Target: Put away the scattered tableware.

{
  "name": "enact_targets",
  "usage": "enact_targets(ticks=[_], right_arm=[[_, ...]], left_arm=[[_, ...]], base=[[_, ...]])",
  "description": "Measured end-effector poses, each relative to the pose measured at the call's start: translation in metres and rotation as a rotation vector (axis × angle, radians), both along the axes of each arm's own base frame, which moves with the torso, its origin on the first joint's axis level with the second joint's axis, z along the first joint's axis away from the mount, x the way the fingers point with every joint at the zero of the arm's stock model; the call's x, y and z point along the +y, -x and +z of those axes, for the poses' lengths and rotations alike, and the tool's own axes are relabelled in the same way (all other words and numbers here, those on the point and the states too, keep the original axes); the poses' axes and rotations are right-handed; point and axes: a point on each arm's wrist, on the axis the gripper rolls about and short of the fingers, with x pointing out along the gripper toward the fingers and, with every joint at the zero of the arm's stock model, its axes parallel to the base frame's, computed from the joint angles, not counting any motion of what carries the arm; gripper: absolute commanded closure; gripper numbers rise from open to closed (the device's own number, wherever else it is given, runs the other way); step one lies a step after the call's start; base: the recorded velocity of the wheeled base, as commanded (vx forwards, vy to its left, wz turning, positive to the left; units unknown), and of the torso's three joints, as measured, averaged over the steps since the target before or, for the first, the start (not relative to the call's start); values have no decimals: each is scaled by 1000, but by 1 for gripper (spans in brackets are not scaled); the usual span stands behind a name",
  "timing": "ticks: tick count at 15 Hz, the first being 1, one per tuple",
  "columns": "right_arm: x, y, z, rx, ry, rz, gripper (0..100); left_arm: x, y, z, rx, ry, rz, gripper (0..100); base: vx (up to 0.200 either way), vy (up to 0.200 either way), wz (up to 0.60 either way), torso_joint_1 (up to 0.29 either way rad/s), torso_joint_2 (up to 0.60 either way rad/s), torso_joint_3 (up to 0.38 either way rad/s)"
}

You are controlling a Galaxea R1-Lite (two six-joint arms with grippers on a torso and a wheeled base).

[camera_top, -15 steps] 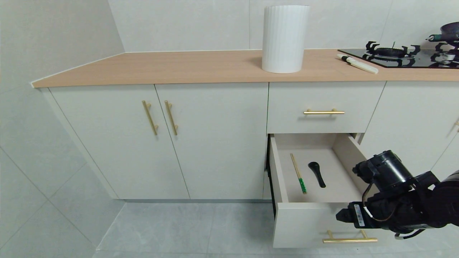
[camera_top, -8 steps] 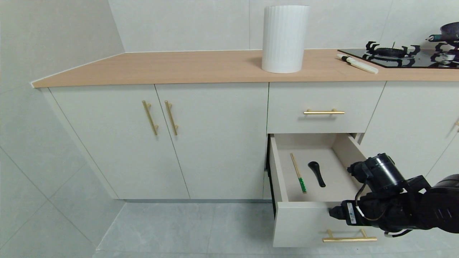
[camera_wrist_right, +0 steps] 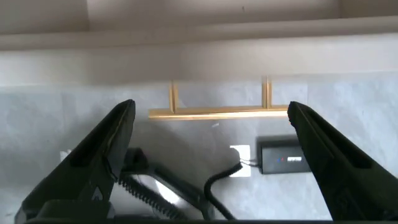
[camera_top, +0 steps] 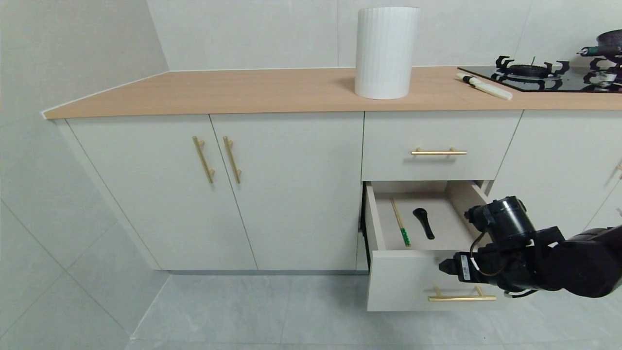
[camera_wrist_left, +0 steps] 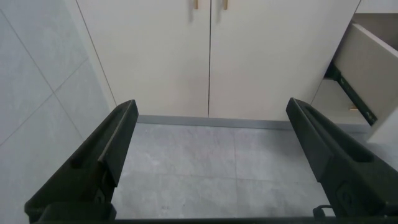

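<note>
Now the right claw (camera_wrist_right: 210, 118), wide open and empty, faces the drawer (camera_top: 403, 282) front by its handle (camera_top: 461, 296); best to push squarely so the chopsticks (camera_top: 399, 228) inside don't slide.

Open drawer (camera_top: 398, 279) — chopsticks (camera_top: 399, 227), black spoon (camera_top: 423, 222) inside

Kitchen: gas hob (camera_top: 551, 73), wooden countertop (camera_top: 243, 92).

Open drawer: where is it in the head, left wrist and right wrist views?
Head view: drawer at lower right, under the shut drawer.
Left wrist view: its side wall, next to the cabinet doors.
Right wrist view: its front, close up.
Shared landmark: gold handle in head and right wrist; the doors for left wrist.
</note>
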Motion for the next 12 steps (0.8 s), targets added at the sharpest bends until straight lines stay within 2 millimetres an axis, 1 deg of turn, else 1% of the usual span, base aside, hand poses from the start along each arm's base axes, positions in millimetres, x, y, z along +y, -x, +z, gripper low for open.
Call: enact_targets(ticks=[2, 8, 12], right_arm=[[3, -15, 0, -12, 6, 7, 0], [13, -68, -4, -75, 21, 22, 0], [15, -104, -9, -117, 30, 16, 0]], left_arm=[[0, 0, 0, 0, 0, 0, 0], [0, 0, 0, 1, 0, -1, 0], [0, 0, 0, 0, 0, -1, 0]], base=[[0, 0, 0, 0, 0, 0], [0, 0, 0, 0, 0, 0], [0, 0, 0, 0, 0, 0]])
